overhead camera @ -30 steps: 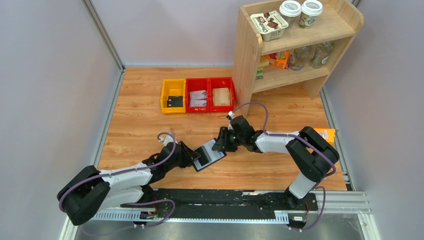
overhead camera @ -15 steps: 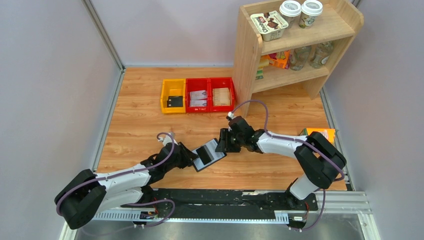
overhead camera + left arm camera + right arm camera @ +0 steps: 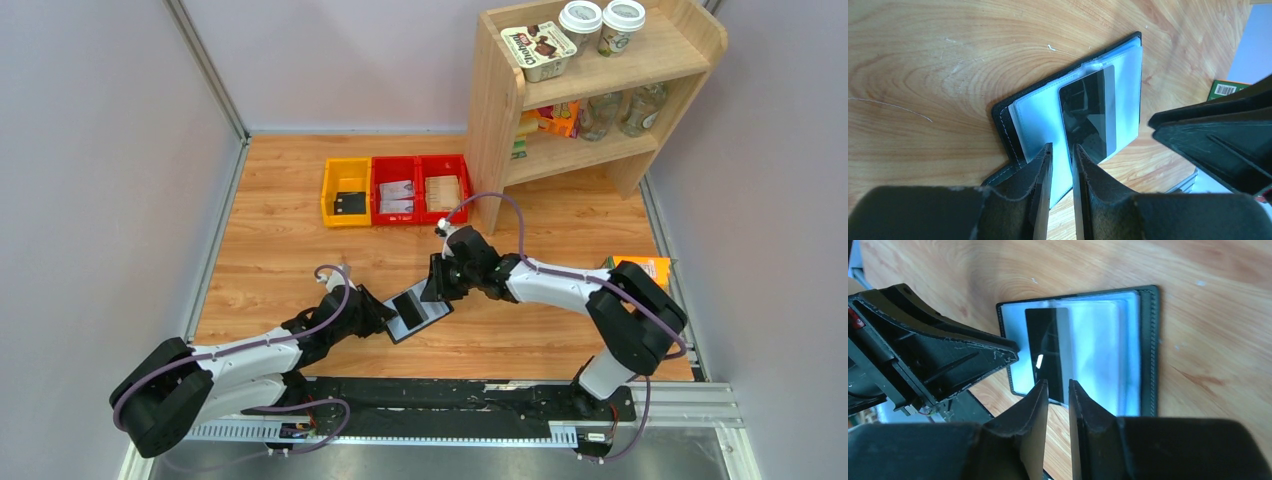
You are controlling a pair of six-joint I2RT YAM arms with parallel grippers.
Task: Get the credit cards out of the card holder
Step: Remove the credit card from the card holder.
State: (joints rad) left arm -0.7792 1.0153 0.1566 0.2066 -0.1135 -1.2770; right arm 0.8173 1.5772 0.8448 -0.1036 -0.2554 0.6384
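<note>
Left gripper [image 3: 1062, 157] and right gripper [image 3: 1058, 390] jaws near-closed, grip unclear; pin card holder [image 3: 1149, 340], draw credit card [image 3: 1048, 350] straight toward two o'clock.

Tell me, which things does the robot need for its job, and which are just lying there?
For the job: card holder, credit card.
Just lying about: yellow bin, red bins, wooden shelf, orange carton.

text: none legible | sign: barcode on green box [image 3: 1226, 90] | carton [image 3: 538, 48] label: unreadable
</note>
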